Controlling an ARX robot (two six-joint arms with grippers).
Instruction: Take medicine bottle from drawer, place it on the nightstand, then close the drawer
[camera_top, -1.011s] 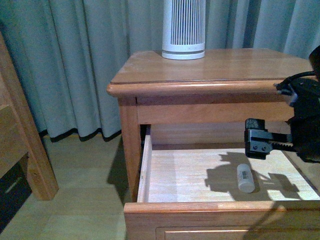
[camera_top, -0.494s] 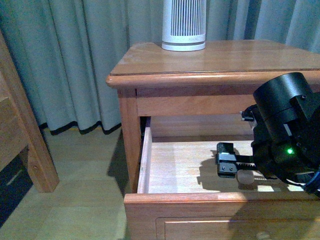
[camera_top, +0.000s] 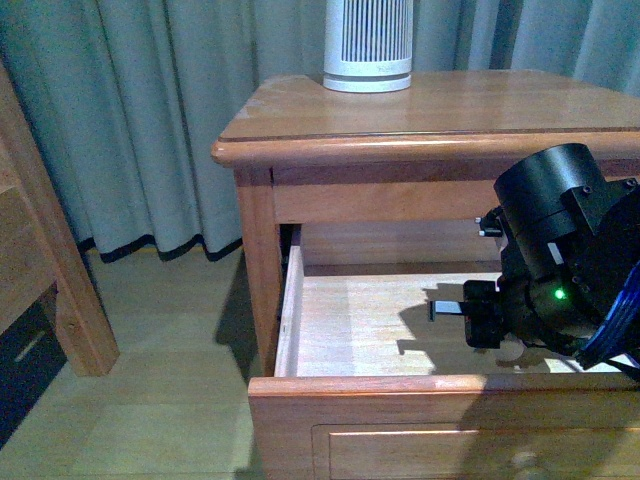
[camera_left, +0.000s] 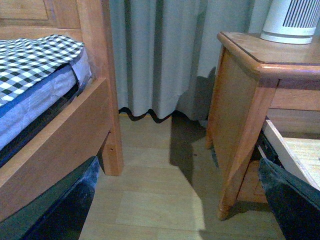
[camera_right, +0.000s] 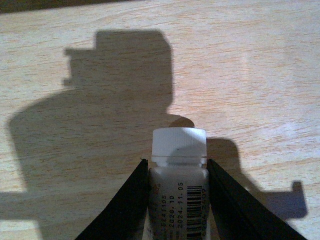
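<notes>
In right tool (camera_right: 176, 163): medicine bottle (camera_right: 178, 197), cap-outward

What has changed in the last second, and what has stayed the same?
The right tool moved down into the drawer and closed around the bottle, which lay free before. The drawer stays open, and the slatted cylinder stays on the nightstand.

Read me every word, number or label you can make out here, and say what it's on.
"2024.11.05": on the bottle label, next to a barcode.
"2020.10": same label, fainter, so less certain.
Another line of digits on that label: too blurred to read.
White cylinder on the nightstand: no readable text.
</notes>
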